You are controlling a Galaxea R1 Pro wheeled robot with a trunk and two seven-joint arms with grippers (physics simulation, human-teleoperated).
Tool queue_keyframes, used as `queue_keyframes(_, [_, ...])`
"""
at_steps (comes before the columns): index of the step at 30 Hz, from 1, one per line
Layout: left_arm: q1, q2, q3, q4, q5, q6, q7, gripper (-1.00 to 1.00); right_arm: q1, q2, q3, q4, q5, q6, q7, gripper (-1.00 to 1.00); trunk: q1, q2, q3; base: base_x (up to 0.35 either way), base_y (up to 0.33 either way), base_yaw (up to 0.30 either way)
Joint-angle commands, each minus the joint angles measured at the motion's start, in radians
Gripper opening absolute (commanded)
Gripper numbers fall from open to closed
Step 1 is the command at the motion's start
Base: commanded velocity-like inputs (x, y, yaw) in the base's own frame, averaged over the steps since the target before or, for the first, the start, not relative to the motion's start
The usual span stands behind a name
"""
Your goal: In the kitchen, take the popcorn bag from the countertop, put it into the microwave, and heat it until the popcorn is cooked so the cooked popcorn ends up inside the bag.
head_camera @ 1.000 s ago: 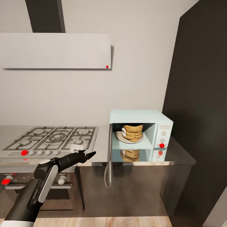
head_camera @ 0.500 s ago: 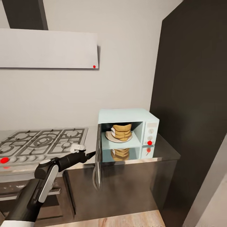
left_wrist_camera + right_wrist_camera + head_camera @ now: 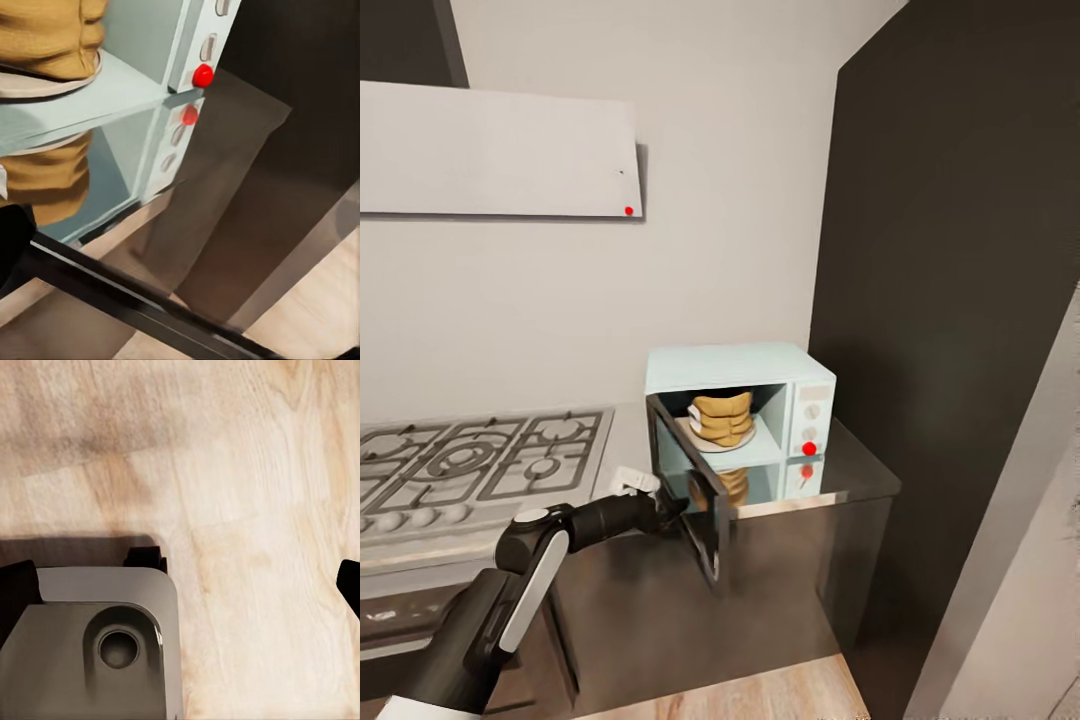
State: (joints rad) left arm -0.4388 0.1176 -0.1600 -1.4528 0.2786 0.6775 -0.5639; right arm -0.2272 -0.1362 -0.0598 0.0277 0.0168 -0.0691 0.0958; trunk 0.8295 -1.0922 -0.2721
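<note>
The pale mint-blue microwave (image 3: 732,360) stands on the glossy grey countertop (image 3: 855,470). The tan popcorn bag (image 3: 722,418) sits upright on a round plate inside it and is mirrored in the worktop below. Its dark glass door (image 3: 692,480) hangs about halfway shut. My left gripper (image 3: 665,508) rests against the door's outer face, open and holding nothing. The left wrist view looks past one dark finger (image 3: 13,244) and the door's edge (image 3: 135,300) at the bag (image 3: 45,37) and the knob panel (image 3: 202,45). My right gripper (image 3: 180,585) hangs open over the wooden floor.
The steel gas hob (image 3: 470,465) lies left of the microwave, under the white flat hood (image 3: 490,150). A tall dark cabinet (image 3: 950,300) rises right of the worktop. A red dot (image 3: 809,448) marks the lower knob. My grey base (image 3: 90,645) shows in the right wrist view.
The head camera has turned right, shifting the whole picture left. The microwave door has swung from wide open to about halfway shut, with my left gripper now against it.
</note>
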Motion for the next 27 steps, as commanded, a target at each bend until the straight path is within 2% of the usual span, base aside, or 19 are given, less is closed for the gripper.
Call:
queue_keyframes(1, [-0.001,0.000,-0.001,-0.001,0.009,0.008,0.002,1.00,-0.001,0.000,-0.006,0.003,0.002,-0.006,0.004,1.00,0.000,-0.001,-0.001,0.000,0.000,-0.130])
queue_keyframes(7, [-0.001,-0.002,-0.001,-0.003,0.008,0.009,0.013,1.00,-0.001,0.000,-0.006,0.003,0.002,-0.005,0.004,1.00,0.000,-0.001,-0.001,0.000,0.000,-0.122])
queue_keyframes(15, [0.000,-0.004,0.001,-0.004,0.008,0.011,0.019,1.00,-0.001,-0.001,-0.006,0.003,0.002,-0.006,0.004,1.00,0.000,-0.001,-0.001,0.000,0.000,-0.014])
queue_keyframes(17, [0.000,-0.006,0.001,-0.004,0.008,0.011,0.054,1.00,-0.001,0.000,-0.006,0.003,0.002,-0.005,0.004,1.00,0.000,-0.001,-0.001,0.000,0.000,0.000])
queue_keyframes(19, [0.000,-0.027,0.000,-0.006,0.009,0.013,0.117,1.00,-0.001,0.000,-0.006,0.003,0.002,-0.006,0.004,1.00,0.000,-0.001,-0.001,0.000,0.000,0.000])
queue_keyframes(21, [0.000,-0.062,-0.008,-0.006,0.009,0.014,0.156,1.00,-0.001,0.000,-0.006,0.003,0.002,-0.006,0.004,1.00,0.000,-0.001,-0.001,0.000,0.000,0.000])
queue_keyframes(23, [0.000,-0.081,-0.025,-0.006,0.008,0.014,0.171,1.00,-0.001,0.000,-0.006,0.003,0.002,-0.007,0.004,1.00,0.000,-0.001,-0.001,0.000,0.000,0.000])
queue_keyframes(27, [0.000,-0.090,-0.053,-0.006,0.008,0.014,0.178,1.00,-0.001,0.000,-0.006,0.003,0.001,-0.007,0.002,1.00,0.000,-0.001,-0.001,0.000,0.000,-0.066])
